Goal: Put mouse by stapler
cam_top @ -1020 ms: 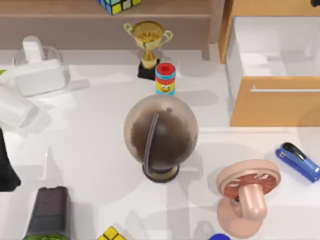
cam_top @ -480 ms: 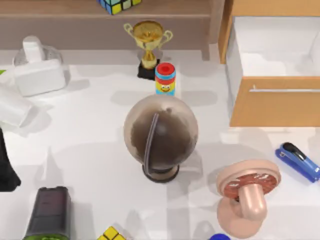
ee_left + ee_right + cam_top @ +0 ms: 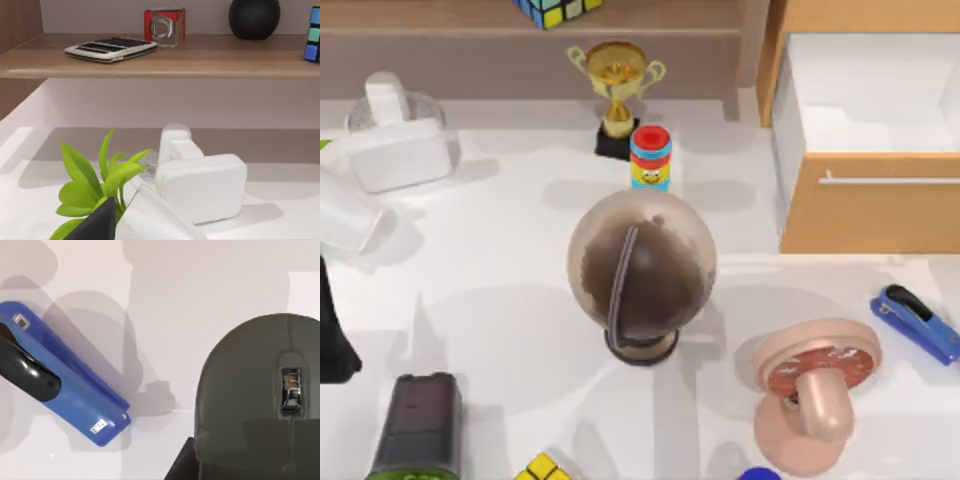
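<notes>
Overhead, I saw the stapler (image 3: pixel 915 322) lying aslant near the right edge of the tabletop (image 3: pixel 500 290), just beside a pink mushroom-shaped ornament (image 3: pixel 812 392) to its left. A brown globe (image 3: pixel 641 268) stood at the middle, with a red, blue and yellow cylinder (image 3: pixel 650 157) and a gold trophy (image 3: pixel 616 90) behind it. An open wooden drawer (image 3: pixel 865 205) sat at the back right, a white boxy device (image 3: pixel 396 150) at the back left, and a black boxy device (image 3: pixel 417 422) at the front left.

From my left wrist camera I looked across at that white boxy device (image 3: pixel 202 186), with a green plant (image 3: pixel 97 185) near it and a shelf (image 3: pixel 160 62) above carrying a flat calculator (image 3: pixel 110 48) and a dark sphere (image 3: pixel 254 17).

From my right wrist camera the mouse (image 3: pixel 257 400) loomed large, with the stapler (image 3: pixel 60 390) resting apart from it on the white surface. I could not tell whether either gripper was clenched or released.
</notes>
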{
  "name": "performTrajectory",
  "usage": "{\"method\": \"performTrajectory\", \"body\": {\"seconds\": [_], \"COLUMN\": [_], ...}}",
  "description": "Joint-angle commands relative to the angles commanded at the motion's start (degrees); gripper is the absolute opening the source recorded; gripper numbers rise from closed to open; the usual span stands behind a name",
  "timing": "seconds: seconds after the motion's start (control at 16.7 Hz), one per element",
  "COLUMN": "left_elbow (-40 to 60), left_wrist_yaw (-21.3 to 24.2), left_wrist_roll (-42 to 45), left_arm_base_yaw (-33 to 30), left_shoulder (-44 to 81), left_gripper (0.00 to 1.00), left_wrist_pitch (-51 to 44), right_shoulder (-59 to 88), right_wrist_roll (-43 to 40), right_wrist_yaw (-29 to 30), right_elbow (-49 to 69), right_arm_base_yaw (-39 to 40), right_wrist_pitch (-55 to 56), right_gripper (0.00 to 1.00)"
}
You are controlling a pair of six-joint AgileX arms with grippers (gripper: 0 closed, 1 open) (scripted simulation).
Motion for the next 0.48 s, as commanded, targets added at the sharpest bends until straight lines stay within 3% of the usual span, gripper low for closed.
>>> {"method": "performTrajectory", "body": {"seconds": [0.48], "left_elbow": [0.0], "left_wrist_yaw": [0.0], "left_wrist_roll": [0.0], "left_arm_base_yaw": [0.0], "left_shoulder": [0.0], "left_gripper": [1.0], "left_wrist_pitch": [0.0], "right_shoulder": [2.4], "right_wrist_roll": [-0.2], "right_wrist_yaw": [2.0], "right_elbow": [-10.9], "right_arm_base_yaw": [-0.2], "right_wrist_pitch": [13.4], "right_gripper": [0.0]}}
